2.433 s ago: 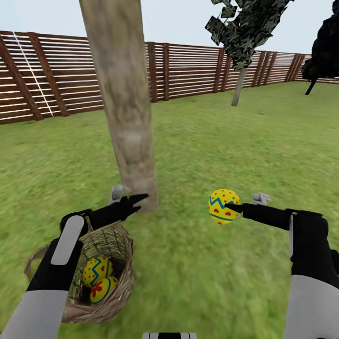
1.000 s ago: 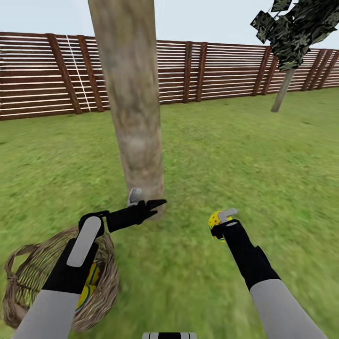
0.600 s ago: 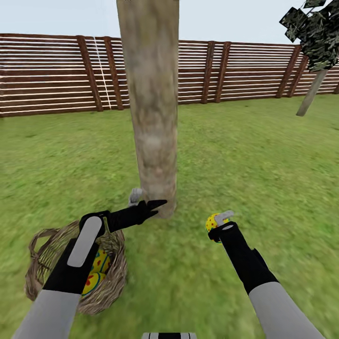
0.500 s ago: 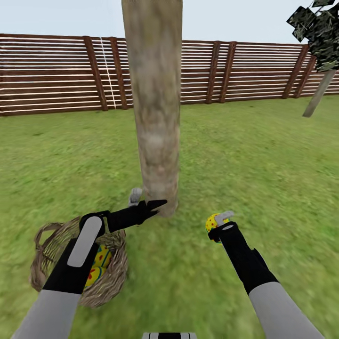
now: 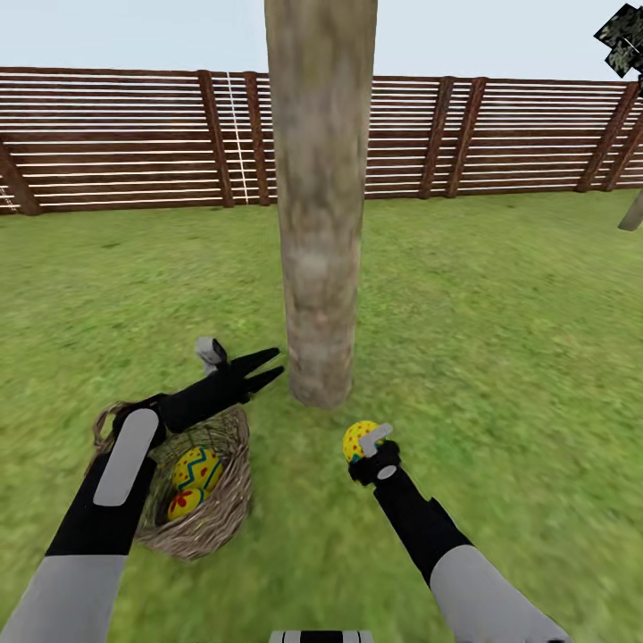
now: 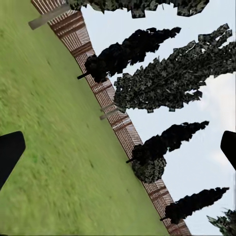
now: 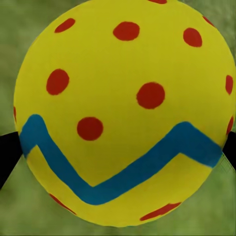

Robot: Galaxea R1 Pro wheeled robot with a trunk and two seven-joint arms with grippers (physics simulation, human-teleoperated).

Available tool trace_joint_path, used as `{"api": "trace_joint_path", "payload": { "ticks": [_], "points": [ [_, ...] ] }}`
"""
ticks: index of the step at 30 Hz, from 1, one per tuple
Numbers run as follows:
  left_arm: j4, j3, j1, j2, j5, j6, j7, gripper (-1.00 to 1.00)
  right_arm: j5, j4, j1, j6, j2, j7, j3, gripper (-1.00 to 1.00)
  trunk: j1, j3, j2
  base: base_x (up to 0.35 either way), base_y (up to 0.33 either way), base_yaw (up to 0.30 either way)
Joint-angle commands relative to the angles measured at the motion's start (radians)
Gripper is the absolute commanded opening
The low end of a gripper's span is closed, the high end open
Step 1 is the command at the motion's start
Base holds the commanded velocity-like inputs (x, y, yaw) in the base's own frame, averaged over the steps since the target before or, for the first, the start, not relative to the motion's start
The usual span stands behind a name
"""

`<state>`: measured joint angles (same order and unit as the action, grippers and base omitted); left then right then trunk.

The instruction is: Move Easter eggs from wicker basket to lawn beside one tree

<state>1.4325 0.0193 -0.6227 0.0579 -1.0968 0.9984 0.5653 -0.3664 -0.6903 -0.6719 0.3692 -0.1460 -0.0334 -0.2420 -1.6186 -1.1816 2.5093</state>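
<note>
Tree (image 5: 320,223): thick pale trunk on the lawn (image 5: 500,339); canopy cut off by the upper frame edge. It sits more central in the head view than half a second ago, a shift of the whole picture, so camera movement.

Basket (image 5: 219,509): on the grass, near the trunk base on its left side; partly covered by the left forearm. Two eggs (image 5: 198,468) lie inside, the lower one in front of the upper and partly hidden by the weave.

Left gripper (image 5: 259,368): hangs above the basket's far rim, pointing toward the trunk, fingers spread with nothing between them. In the left wrist view the dark fingers (image 6: 10,152) show at opposite edges, with grass, fence (image 6: 123,130) and dark narrow trees (image 6: 167,83) beyond.

Right gripper (image 5: 364,446): fingers pinching the third egg (image 5: 359,440), low over the grass just in front of the trunk base. In the head view the egg is half hidden behind the gripper. Whether it touches the ground cannot be told. In the right wrist view the egg (image 7: 125,110) shows red dots and a blue zigzag, with only finger tips (image 7: 9,152) at the edges. Compared with half a second ago, this arm is lower and closer to the trunk line.

Another tree (image 5: 630,54): cut off at the right edge.
</note>
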Motion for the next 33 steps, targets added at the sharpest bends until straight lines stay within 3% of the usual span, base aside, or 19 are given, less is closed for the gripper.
{"api": "trace_joint_path", "payload": {
  "ticks": [1,5,16,17,19,20,22,33],
  "points": [
    [0.002,0.003,0.000,-0.001,0.000,0.005,0.010,1.00,0.001,0.005,-0.006,0.001,0.002,-0.009,-0.009,-1.00,0.000,-0.001,0.000,0.000,0.000,0.000],
    [0.011,0.006,0.008,-0.004,-0.014,0.005,0.023,1.00,-0.012,-0.007,-0.020,0.002,0.007,0.005,0.007,-1.00,0.000,-0.001,0.000,0.000,0.000,0.000],
    [0.020,0.006,0.038,0.057,-0.026,-0.013,0.085,1.00,-0.018,0.010,-0.033,-0.030,0.002,0.002,0.012,-1.00,0.000,-0.001,0.000,0.000,-0.049,0.055],
    [0.020,0.005,0.038,0.081,-0.026,-0.013,0.488,1.00,-0.018,0.117,-0.033,-0.131,0.000,0.002,0.012,-1.00,0.000,-0.001,0.000,0.000,-0.305,0.278],
    [0.020,0.005,0.038,0.080,-0.026,-0.014,0.489,1.00,-0.019,0.119,-0.033,-0.131,-0.002,-0.003,0.012,-1.00,0.000,-0.001,0.000,0.000,-0.326,0.290],
    [0.020,0.004,0.038,0.078,-0.026,-0.014,0.489,1.00,-0.020,0.120,-0.033,-0.133,-0.007,-0.066,0.011,-1.00,0.000,-0.001,0.000,0.000,-0.334,0.294],
    [0.020,0.004,0.038,0.077,-0.026,-0.014,0.490,1.00,-0.020,0.120,-0.033,-0.134,-0.009,-0.083,0.011,-1.00,0.000,-0.001,0.000,0.000,-0.334,0.294],
    [0.020,0.004,0.038,0.078,-0.026,-0.014,0.491,1.00,-0.020,0.120,-0.032,-0.134,-0.009,-0.088,0.010,-1.00,0.000,-0.001,0.000,0.075,-0.329,0.294]
  ]
}}
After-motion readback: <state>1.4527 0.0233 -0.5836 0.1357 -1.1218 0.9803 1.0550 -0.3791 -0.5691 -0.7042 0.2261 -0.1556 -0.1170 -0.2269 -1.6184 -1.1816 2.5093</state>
